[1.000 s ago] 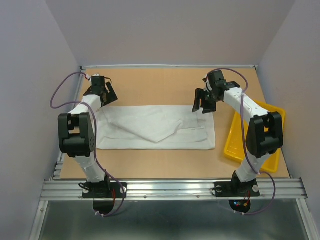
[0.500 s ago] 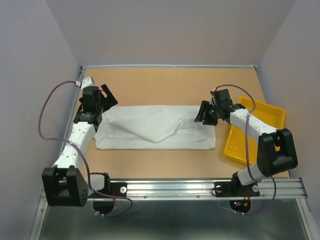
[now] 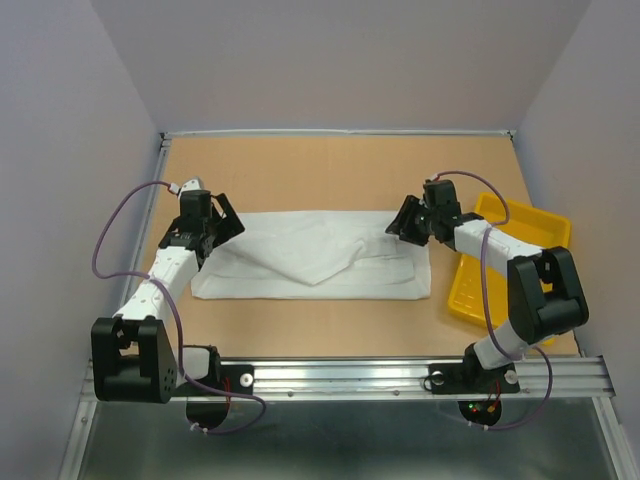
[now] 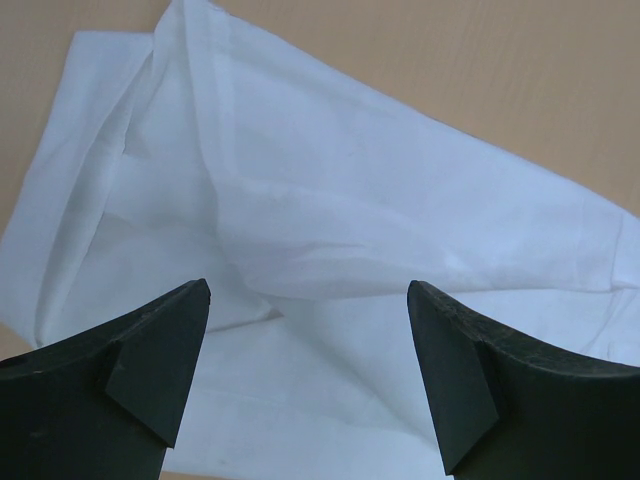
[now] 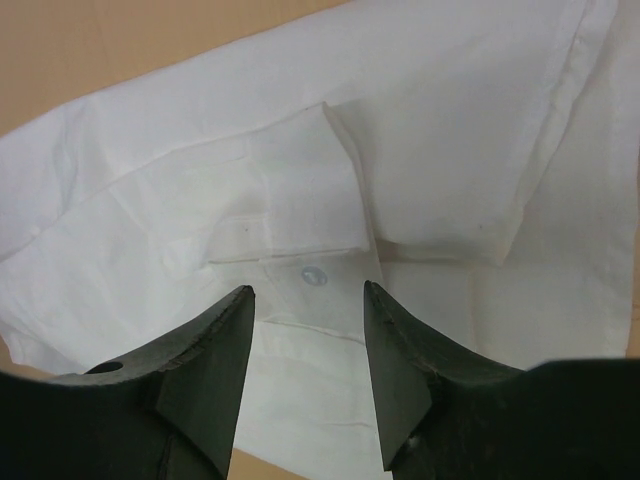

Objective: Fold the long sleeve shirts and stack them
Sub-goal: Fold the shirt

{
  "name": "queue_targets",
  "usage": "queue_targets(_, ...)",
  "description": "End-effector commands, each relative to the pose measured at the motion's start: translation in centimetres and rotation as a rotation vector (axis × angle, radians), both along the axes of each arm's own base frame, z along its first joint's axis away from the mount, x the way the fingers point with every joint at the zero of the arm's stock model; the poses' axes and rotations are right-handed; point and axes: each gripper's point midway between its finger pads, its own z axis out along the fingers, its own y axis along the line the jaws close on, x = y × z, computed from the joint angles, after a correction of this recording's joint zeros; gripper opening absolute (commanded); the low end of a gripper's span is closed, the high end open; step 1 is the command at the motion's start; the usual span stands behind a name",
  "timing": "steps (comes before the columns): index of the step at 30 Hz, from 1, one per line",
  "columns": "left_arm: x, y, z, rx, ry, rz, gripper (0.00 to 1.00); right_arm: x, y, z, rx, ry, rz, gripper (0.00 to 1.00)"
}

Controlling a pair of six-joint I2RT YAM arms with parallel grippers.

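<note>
If a pincer bites only the top layer of cloth, the fold could slip open and go crooked, I think. Seen from above, the white shirt (image 3: 310,255) lies flat on the table (image 3: 330,170) between the two pincers. One end is just under the left pincer (image 3: 215,225) and the other is just under the right pincer (image 3: 408,222). The yellow tray (image 3: 455,300) sits to the right of the right pincer, away from the shirt. On the left wrist view, the left pincer is wide open and holds nothing, and the shirt spreads out ahead of its tips. On the right wrist view, the right pincer is about half open and holds nothing. A small button (image 5: 314,274) lies just ahead of its gap. I cannot tell if its tips touch the cloth.
</note>
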Motion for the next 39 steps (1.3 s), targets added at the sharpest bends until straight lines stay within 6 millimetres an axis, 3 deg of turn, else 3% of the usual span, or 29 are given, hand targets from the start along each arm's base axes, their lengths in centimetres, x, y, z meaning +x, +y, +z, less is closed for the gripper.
queue_targets(1,0.7,-0.1,1.0,0.005,-0.041,-0.005,0.92,1.0,-0.2,-1.4,-0.017,-0.024,-0.026,0.53)
queue_targets(15,0.8,0.0,1.3,0.009,-0.050,-0.001,0.92,0.3,0.9,-4.3,-0.003,0.002,0.082,0.54)
queue_targets(20,0.8,-0.1,1.2,0.007,-0.045,-0.005,0.92,0.1,1.3,-4.2,0.005,-0.004,0.118,0.52)
queue_targets(24,0.8,0.0,1.1,0.009,-0.044,-0.004,0.92,0.3,1.8,-3.2,0.018,-0.034,0.158,0.41)
queue_targets(31,0.9,0.0,1.3,0.007,-0.047,-0.001,0.91,0.5,2.2,-0.1,0.048,-0.107,0.170,0.02)
queue_targets(39,0.8,-0.1,1.2,0.007,-0.044,-0.005,0.91,-0.8,0.5,0.8,0.004,-0.070,0.078,0.01)
